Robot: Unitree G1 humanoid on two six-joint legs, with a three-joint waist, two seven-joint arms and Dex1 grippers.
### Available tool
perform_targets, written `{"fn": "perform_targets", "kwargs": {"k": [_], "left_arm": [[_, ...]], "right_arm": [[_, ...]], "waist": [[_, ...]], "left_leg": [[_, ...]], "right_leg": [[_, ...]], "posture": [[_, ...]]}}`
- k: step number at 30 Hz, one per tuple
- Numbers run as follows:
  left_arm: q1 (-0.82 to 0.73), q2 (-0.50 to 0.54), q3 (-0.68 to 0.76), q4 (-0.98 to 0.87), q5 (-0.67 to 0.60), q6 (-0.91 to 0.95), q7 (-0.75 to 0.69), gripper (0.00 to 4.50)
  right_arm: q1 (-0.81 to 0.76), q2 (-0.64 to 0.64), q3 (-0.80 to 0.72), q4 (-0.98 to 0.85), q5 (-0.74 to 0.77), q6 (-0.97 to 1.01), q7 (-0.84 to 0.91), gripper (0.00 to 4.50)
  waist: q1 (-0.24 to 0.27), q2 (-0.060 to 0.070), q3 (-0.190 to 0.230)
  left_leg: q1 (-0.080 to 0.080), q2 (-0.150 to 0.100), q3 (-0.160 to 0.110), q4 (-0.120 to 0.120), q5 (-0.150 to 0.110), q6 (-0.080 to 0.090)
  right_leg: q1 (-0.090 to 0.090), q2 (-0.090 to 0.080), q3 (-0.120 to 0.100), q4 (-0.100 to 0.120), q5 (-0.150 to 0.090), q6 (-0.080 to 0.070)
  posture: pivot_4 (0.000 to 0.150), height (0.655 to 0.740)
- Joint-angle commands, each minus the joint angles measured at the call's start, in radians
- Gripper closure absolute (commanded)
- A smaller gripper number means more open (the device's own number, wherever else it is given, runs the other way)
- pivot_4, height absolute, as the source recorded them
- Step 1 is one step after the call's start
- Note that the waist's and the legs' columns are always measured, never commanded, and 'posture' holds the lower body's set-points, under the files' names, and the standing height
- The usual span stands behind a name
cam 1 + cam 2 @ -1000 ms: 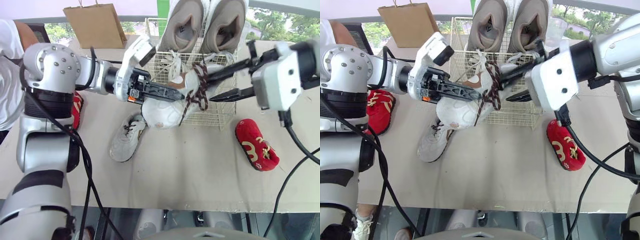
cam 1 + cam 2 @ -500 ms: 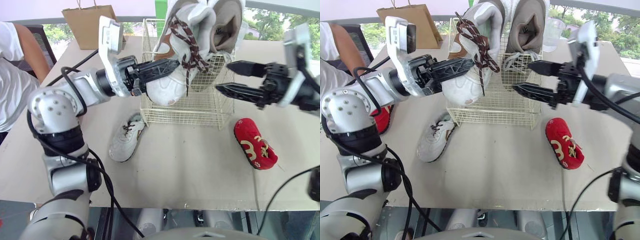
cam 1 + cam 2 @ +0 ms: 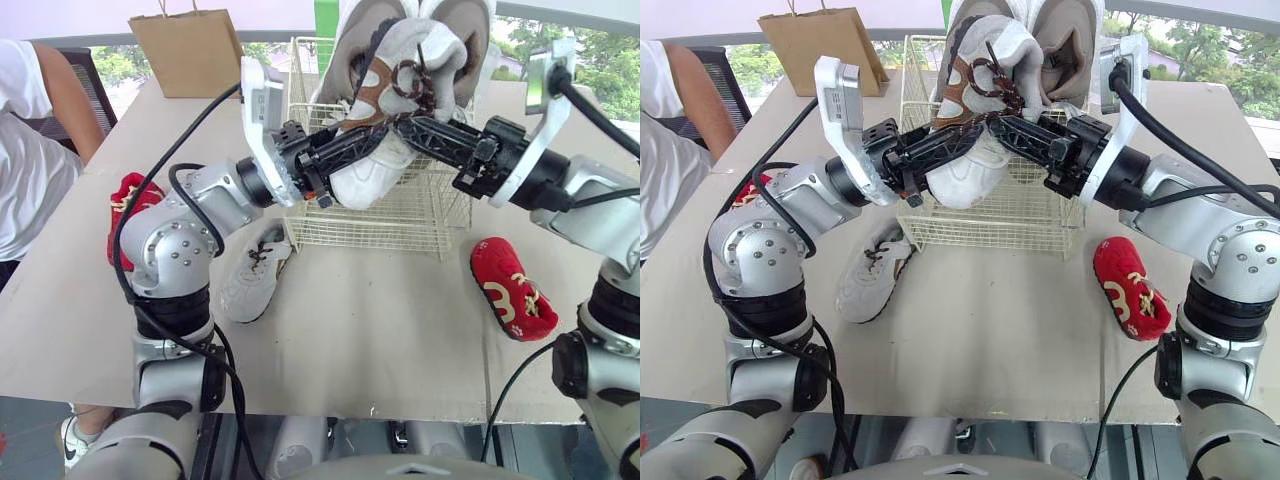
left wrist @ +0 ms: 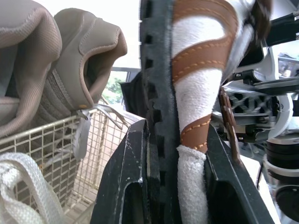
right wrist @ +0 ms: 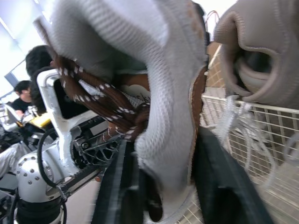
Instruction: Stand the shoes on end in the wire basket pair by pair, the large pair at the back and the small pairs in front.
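Table [image 3: 380,330], pale top, with the following on it. Wire basket [image 3: 400,220], white, at the far middle. Large beige pair [image 3: 1065,40] stands on end along the basket's back, openings facing the near side. One brown-trimmed white sneaker [image 3: 375,175] with brown laces is held in the air over the basket's front left part, just before the large pair. It is roughly upright, and its pale lower end overlaps the front wire; whether it touches the wire cannot be told. Left gripper [image 3: 365,140] comes in from the left, its two black fingers [image 4: 126,186] pressed against the sneaker's sole on one side and its upper on the other. Right gripper [image 3: 415,130] comes in from the right, fingers [image 5: 210,177] closed on the same sneaker near its laces. A second white sneaker [image 3: 250,275] lies flat on the table, just off the basket's front left corner. One red slipper [image 3: 513,300] lies right of the basket, and another red slipper [image 3: 125,200] is at the table's left edge. Brown paper bag [image 3: 190,50] stands at the far left. A person in a white shirt [image 3: 30,150] is beside the table's left side.
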Motion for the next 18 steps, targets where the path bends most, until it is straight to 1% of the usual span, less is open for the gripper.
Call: {"fn": "perform_targets", "kwargs": {"k": [1,2,3,4,9,12,15,18], "left_arm": [[-0.009,0.010,0.056,-0.039,-0.091,0.020,0.019,2.55],[-0.001,0.019,0.073,-0.035,-0.119,0.045,0.039,2.15],[0.013,0.031,0.087,-0.035,-0.138,0.063,0.055,1.62],[0.041,0.054,0.099,-0.048,-0.153,0.080,0.058,1.24],[0.202,0.145,0.141,-0.143,-0.197,0.106,0.056,1.24],[0.319,0.180,0.152,-0.218,-0.193,0.087,0.047,1.24],[0.405,0.183,0.141,-0.285,-0.150,0.026,0.037,1.24],[0.478,0.187,0.122,-0.340,-0.079,-0.059,0.010,1.24]], "right_arm": [[0.011,-0.041,0.007,-0.043,0.004,-0.035,0.024,4.50],[0.018,-0.055,0.005,-0.052,-0.012,-0.047,0.038,4.50],[0.023,-0.067,0.000,-0.062,-0.036,-0.065,0.055,4.50],[0.027,-0.082,-0.011,-0.074,-0.071,-0.091,0.075,4.50],[0.045,-0.157,-0.043,-0.113,-0.232,-0.192,0.150,4.50],[0.030,-0.208,-0.029,-0.122,-0.383,-0.262,0.190,4.50],[-0.068,-0.252,0.094,-0.086,-0.594,-0.316,0.223,4.50],[-0.072,-0.253,0.168,-0.067,-0.735,-0.373,0.266,4.50]], "waist": [[-0.001,0.000,0.000],[-0.001,0.000,0.000],[-0.002,0.000,0.000],[-0.004,0.000,0.000],[-0.003,0.000,0.000],[0.000,0.000,0.000],[-0.001,0.001,0.001],[0.000,0.000,0.000]], "left_leg": [[0.000,0.000,0.000,0.000,0.000,0.000],[0.000,0.000,0.000,0.000,0.000,0.000],[0.000,0.000,0.000,0.000,0.000,0.000],[0.000,0.001,0.000,0.000,0.000,0.000],[0.000,0.002,0.000,0.000,0.000,0.000],[0.000,0.002,0.000,0.000,0.000,0.000],[0.001,0.002,0.001,0.000,0.000,0.000],[0.002,0.002,0.000,-0.001,0.000,0.000]], "right_leg": [[0.000,0.000,0.000,0.000,0.000,0.000],[0.000,0.000,0.000,0.000,0.000,0.000],[0.000,0.000,0.000,0.000,0.000,0.000],[0.000,0.000,0.000,0.000,0.000,0.000],[0.000,0.002,0.001,-0.001,0.000,0.000],[0.000,0.002,0.001,-0.002,0.000,0.000],[0.000,0.001,0.001,-0.001,0.000,0.000],[0.000,-0.001,0.001,-0.001,0.000,0.000]], "posture": [[0.150,0.7400],[0.150,0.7400],[0.150,0.7400],[0.150,0.7400],[0.150,0.7400],[0.150,0.7400],[0.150,0.7400],[0.150,0.7400]]}}
